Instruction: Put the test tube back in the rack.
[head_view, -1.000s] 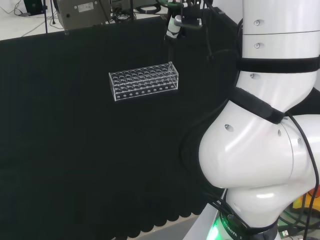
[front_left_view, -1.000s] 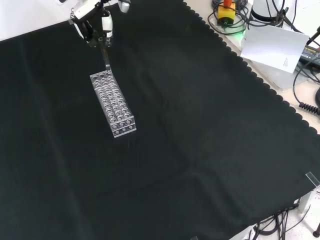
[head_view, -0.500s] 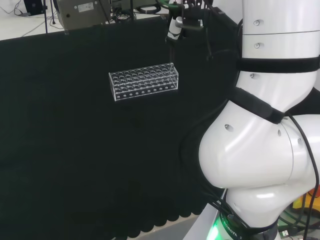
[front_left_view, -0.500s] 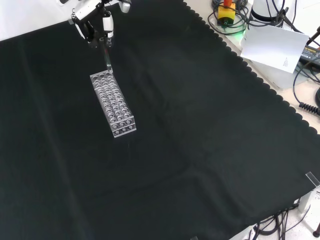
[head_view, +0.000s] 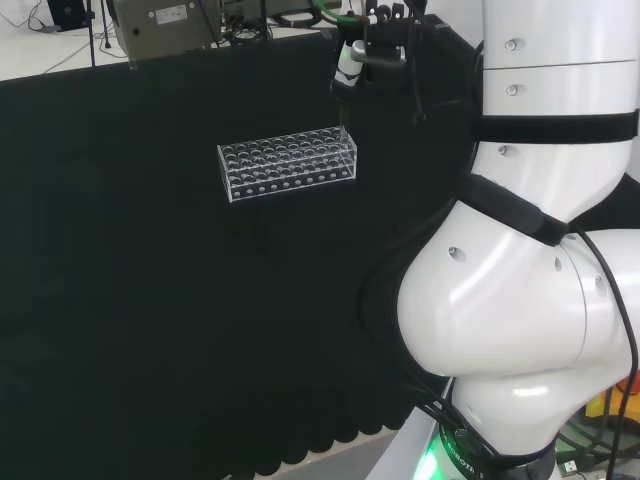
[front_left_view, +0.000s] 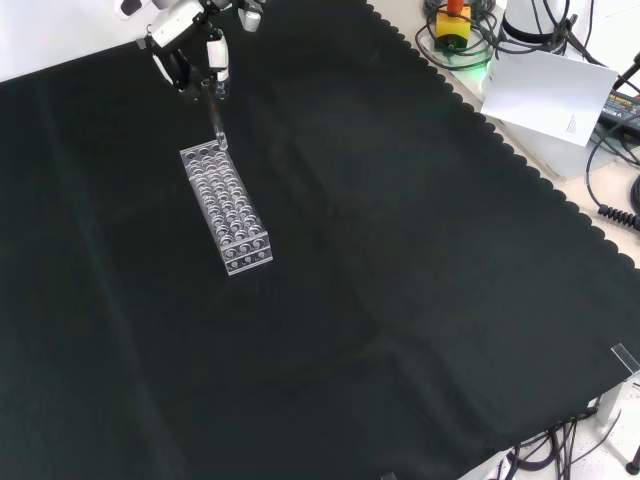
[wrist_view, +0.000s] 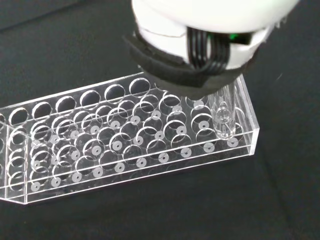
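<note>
A clear plastic rack (head_view: 288, 163) with several rows of holes stands on the black cloth, its long side across the head view. The hand (head_view: 375, 45) hovers above the rack's right end in that view, fingers curled round the top of a clear test tube (head_view: 343, 105) that hangs down from it. In the front view the hand (front_left_view: 195, 55) is at the top, and the test tube (front_left_view: 216, 125) reaches down to the far end of the rack (front_left_view: 225, 207). From the wrist, the test tube's (wrist_view: 223, 112) rounded bottom sits at the end row of the rack (wrist_view: 125, 145); its depth is unclear.
Black cloth covers most of the bench. In the head view the arm's white links (head_view: 520, 280) stand at the right. A grey box (head_view: 165, 25) stands beyond the cloth's far edge. In the front view, cables and a white sheet (front_left_view: 545, 90) lie off the cloth's scalloped edge.
The hand has shifted slightly to the right in the head view. The tube's lower end has come down to the rack's end row. The rack has not moved.
</note>
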